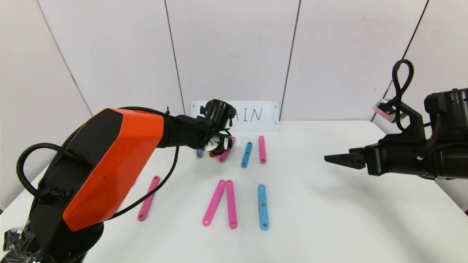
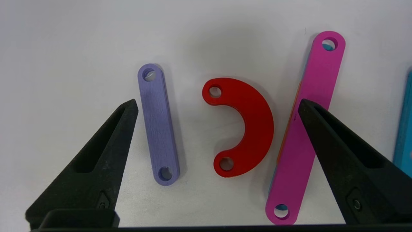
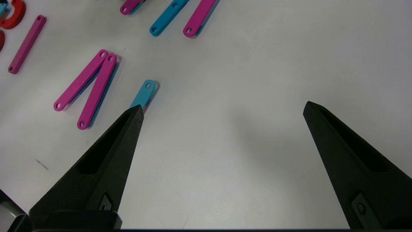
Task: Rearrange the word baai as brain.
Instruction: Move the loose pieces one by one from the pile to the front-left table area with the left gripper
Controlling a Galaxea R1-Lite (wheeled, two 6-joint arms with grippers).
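I have the white bench [image 1: 329, 219] filling my head view, with the letter pieces spread in two rows across its middle. I'll place everything from the card [image 1: 252, 115] standing at the bench's far edge, hand-lettered, with "AIN" showing and the rest hidden by my left arm.

My left end effector [image 2: 218, 106] hangs just in front of that card, over the far row, fingers spread wide and holding nothing. Between its tips lie a short purple bar [image 2: 158, 124] and a red half-ring [image 2: 246, 127], apart from each other; a long pink bar [image 2: 305, 129], stacked on other pieces, runs under one fingertip. All are flat plastic with a hole at each end.

My right end effector [image 3: 222, 108] is well off to the card's right, hovering above bare bench, also spread open and empty.

Further along the far row from the card's front sit a blue bar [image 1: 246, 154] and a pink upright bar [image 1: 262, 149], side by side but apart. In the near row, two pink bars [image 1: 223, 203] meet at their far ends in an inverted V, a blue bar [image 1: 263, 206] lies just to their right, and a lone slanted pink bar [image 1: 148, 198] lies well to their left.
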